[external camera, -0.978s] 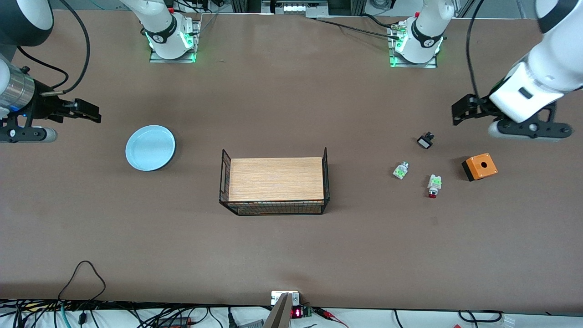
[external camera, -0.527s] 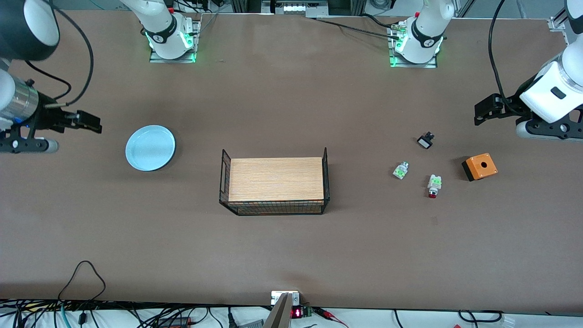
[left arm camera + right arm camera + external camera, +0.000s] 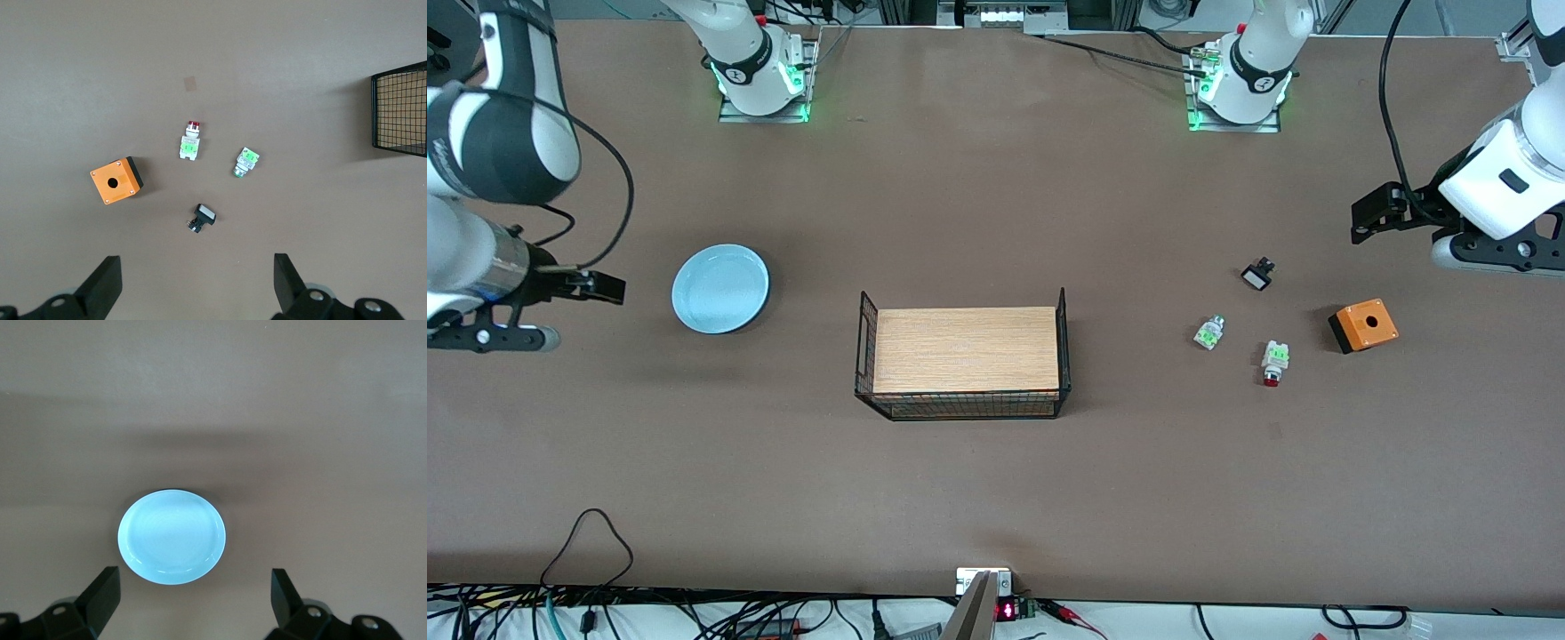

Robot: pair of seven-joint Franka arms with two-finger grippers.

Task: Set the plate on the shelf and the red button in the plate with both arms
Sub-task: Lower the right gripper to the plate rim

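The pale blue plate (image 3: 720, 288) lies on the table toward the right arm's end; it also shows in the right wrist view (image 3: 171, 537). My right gripper (image 3: 600, 286) hangs open and empty (image 3: 193, 603) over the table beside the plate, apart from it. The red button (image 3: 1272, 363), with its white body, green block and red cap, lies toward the left arm's end and shows in the left wrist view (image 3: 191, 141). My left gripper (image 3: 1371, 213) is open and empty (image 3: 197, 293), over bare table beside the small parts.
A wire basket with a wooden floor (image 3: 960, 356) stands mid-table. Near the red button lie a white-green part with no red cap (image 3: 1208, 332), a small black part (image 3: 1256, 274) and an orange box with a hole (image 3: 1363, 325). Cables run along the front edge.
The right gripper has moved lower in the front view and now hangs level with the plate. The left gripper drew back toward its end of the table, then held still.
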